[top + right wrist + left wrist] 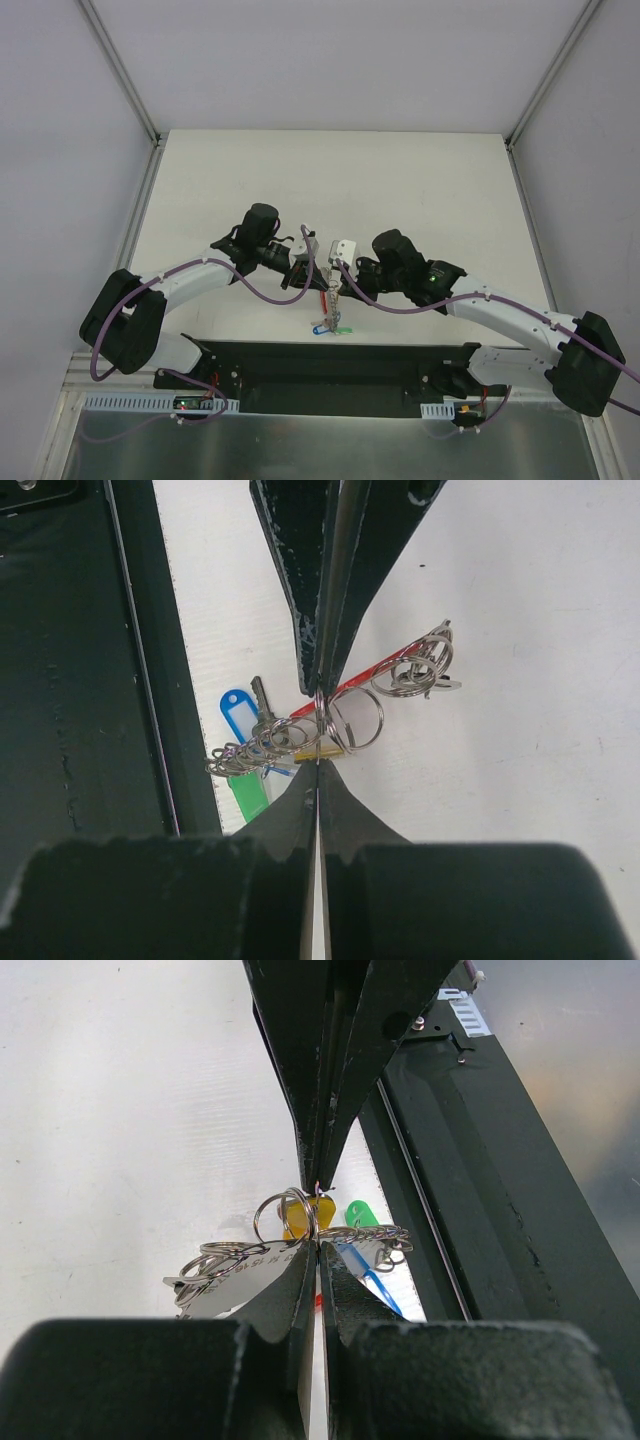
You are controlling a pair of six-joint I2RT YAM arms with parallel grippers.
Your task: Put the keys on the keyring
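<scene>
My left gripper (318,1250) is clenched, jaws pressed flat together. Its tips meet the bunch of rings, but I cannot tell whether any wire is nipped between them. The keyring (381,720) sits in the narrow gap between my two tips. Its red band (372,679) is mostly hidden behind the fingers, with only a strip showing. The keys (262,702) hang above the white table (120,1110), just beside the black base plate (480,1210). Blue, green and yellow caps show, each partly covered by rings or fingers, and I cannot count the keys. My right gripper (318,770) is clenched too, its tips against the ring, though I cannot confirm a grip. From above, the bunch is too small to read.
</scene>
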